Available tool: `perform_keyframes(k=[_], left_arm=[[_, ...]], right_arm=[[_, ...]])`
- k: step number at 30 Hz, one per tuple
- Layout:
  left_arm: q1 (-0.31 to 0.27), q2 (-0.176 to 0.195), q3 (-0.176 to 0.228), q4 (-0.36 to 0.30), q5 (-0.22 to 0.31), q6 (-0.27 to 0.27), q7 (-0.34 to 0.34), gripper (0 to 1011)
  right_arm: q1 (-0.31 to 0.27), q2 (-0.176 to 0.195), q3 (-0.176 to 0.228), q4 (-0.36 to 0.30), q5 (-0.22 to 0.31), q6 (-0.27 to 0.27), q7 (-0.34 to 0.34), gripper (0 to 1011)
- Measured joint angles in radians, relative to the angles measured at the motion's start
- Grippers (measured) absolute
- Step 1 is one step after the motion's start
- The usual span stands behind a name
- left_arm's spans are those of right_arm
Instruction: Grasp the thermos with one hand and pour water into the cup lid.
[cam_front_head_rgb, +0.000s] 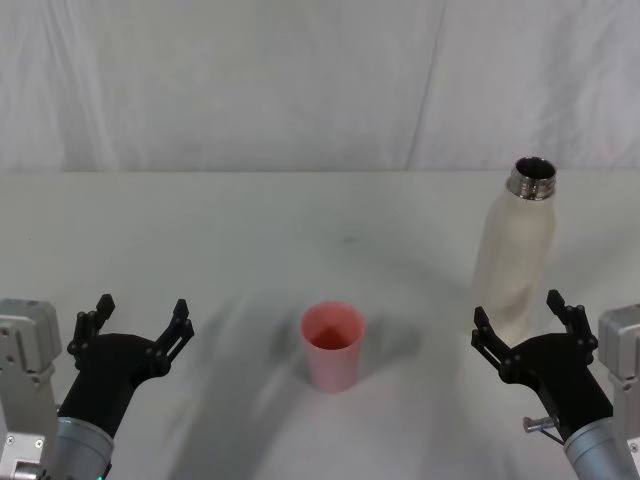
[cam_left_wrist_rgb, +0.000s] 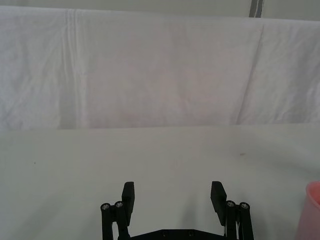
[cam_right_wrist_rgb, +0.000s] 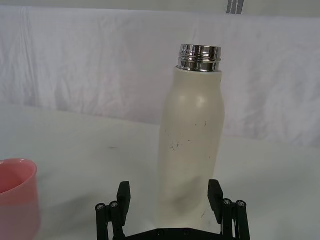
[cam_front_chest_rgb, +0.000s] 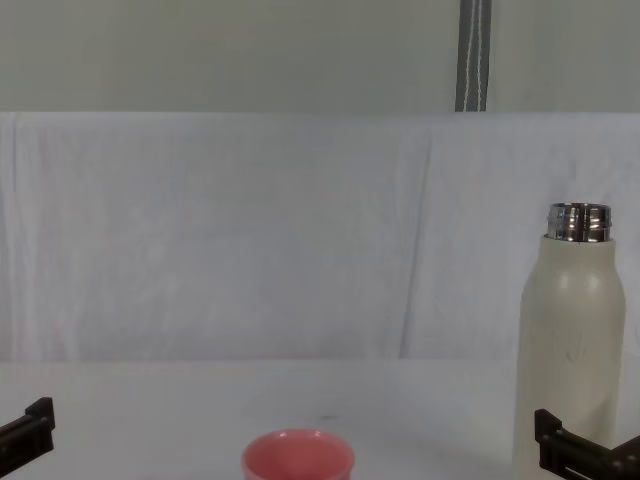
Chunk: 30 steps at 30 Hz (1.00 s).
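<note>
**A:** What am I looking at from the head camera?

**B:** A white table (cam_front_head_rgb: 250, 230) with a creased white cloth backdrop (cam_front_head_rgb: 300, 80) hanging behind it. From the chest view I also see a grey vertical pole (cam_front_chest_rgb: 473, 55) above the cloth.

**A:** Where are the arms?

**B:** Both sit low at the near edge. My left end effector (cam_front_head_rgb: 137, 325) is at the near left, pointing forward over bare table, released, fingers spread wide. In the left wrist view its two black fingers (cam_left_wrist_rgb: 128, 196) stand well apart with nothing between them.

**A:** And the right?

**B:** The right end effector (cam_front_head_rgb: 522, 322) is at the near right, also released. It points at the thermos (cam_front_head_rgb: 515, 255), which stands upright just ahead of it. In the right wrist view the base of the bottle sits between the spread fingertips (cam_right_wrist_rgb: 123, 192); I can't tell whether either one touches it.

**A:** The thermos itself?

**B:** Cream-white, capless, its shiny threaded steel neck (cam_right_wrist_rgb: 200, 57) open at the top. It stands on the right side of the table.

**A:** The cup lid?

**B:** The pink cup lid (cam_front_head_rgb: 333, 345) stands upright near the middle, mouth up, between the two end effectors and well apart from the thermos. Nothing lies between the two.
</note>
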Motion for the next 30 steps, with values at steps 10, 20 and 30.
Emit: perform_keyframes(k=[10, 20, 30], left_arm=[[0.000, 0.000, 0.000, 0.000, 0.000, 0.000, 0.000, 1001], [0.000, 0.000, 0.000, 0.000, 0.000, 0.000, 0.000, 1001], [0.000, 0.000, 0.000, 0.000, 0.000, 0.000, 0.000, 1001]], right_arm=[[0.000, 0.000, 0.000, 0.000, 0.000, 0.000, 0.000, 1001], [0.000, 0.000, 0.000, 0.000, 0.000, 0.000, 0.000, 1001], [0.000, 0.000, 0.000, 0.000, 0.000, 0.000, 0.000, 1001]])
